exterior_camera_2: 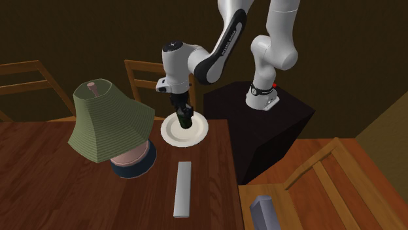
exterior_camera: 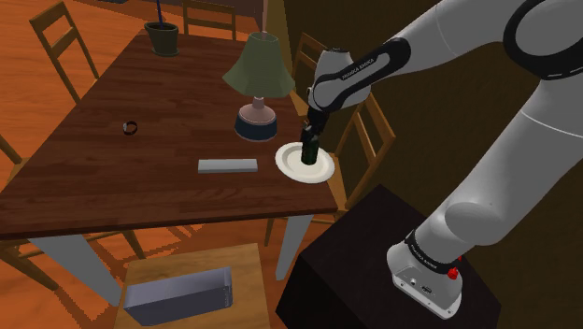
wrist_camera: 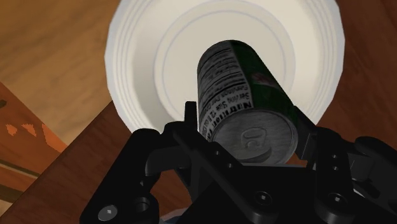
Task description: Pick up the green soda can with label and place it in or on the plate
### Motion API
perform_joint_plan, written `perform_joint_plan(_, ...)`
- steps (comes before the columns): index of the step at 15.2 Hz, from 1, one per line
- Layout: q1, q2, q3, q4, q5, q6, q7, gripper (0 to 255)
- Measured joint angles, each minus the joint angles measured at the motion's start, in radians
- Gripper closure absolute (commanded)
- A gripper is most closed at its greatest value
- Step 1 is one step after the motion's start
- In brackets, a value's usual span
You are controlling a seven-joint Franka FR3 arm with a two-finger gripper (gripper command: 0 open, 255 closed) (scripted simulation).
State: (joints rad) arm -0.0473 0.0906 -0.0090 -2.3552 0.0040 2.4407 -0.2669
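In the wrist view, the gripper is clasping the green soda can near its top end, with one black finger pressing on each side. The can is hanging over the middle of the white plate. You are not being shown whether its base is touching the plate.

Hazards you are facing, nearest first:
- If you are opening the fingers while the can is hanging clear of the plate or leaning, it is likely to topple and roll over the shallow rim.
- The plate is sitting close to the table corner, at centre right of the shoulder view, so a rolling can is risking a drop over the edge.
- The lamp is standing just beside the plate, so a sideways withdrawal is risking a knock.

The wrist view is giving you the can's centring and its printed label. The shoulder view and the second exterior view are giving you the can's near-upright stance, the table edge, the lamp, and a grey bar lying near the plate.
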Motion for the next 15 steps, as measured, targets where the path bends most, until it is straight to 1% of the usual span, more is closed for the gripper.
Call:
perform_joint_plan(4, 0.0, 0.003, 0.0, 0.001, 0.0, 0.003, 0.0, 255)
perform_joint_plan(5, 0.0, 0.004, 0.0, 0.001, 0.0, 0.003, 0.0, 0)
perform_joint_plan(11, 0.0, 0.004, 0.0, 0.001, 0.0, 0.004, 0.001, 0)
perform_joint_plan(13, -0.002, -0.027, -0.002, 0.007, 0.0, -0.033, -0.004, 0)
perform_joint_plan(15, -0.001, -0.071, -0.001, 0.026, -0.002, -0.094, -0.001, 0)
